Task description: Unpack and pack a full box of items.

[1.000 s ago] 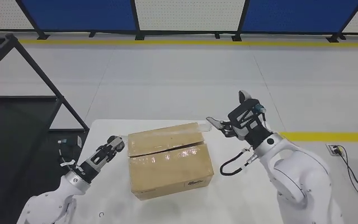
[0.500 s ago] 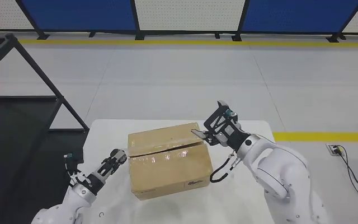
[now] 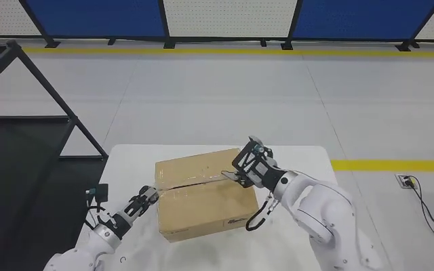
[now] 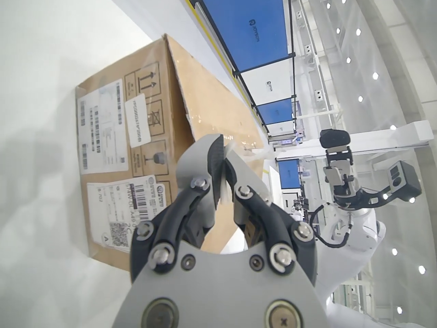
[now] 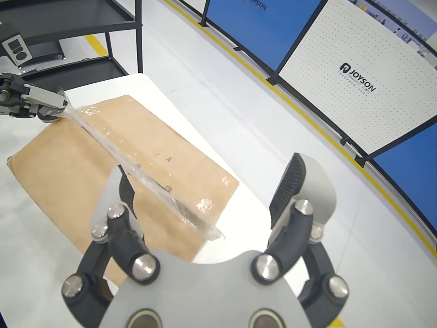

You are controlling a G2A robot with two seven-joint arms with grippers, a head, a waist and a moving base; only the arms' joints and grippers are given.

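On the white counter [image 3: 129, 166] sits the brown cardboard box [image 3: 203, 203], flaps closed. Left tool [image 4: 223, 158] pinches its clear tape strip [image 5: 150, 186]; right tool [image 5: 208, 168] gapes wide above. Seemingly unsealing: next, strip the tape free.

My white rounded arms [image 3: 319, 210], a black cable [image 3: 261, 214] looped by my right wrist, my left gripper [image 4: 222, 153] and right gripper [image 5: 208, 168] with grey metal plates, black linkages, silver screws, ribbed black finger pads [image 5: 285, 184], 2 big screws per base
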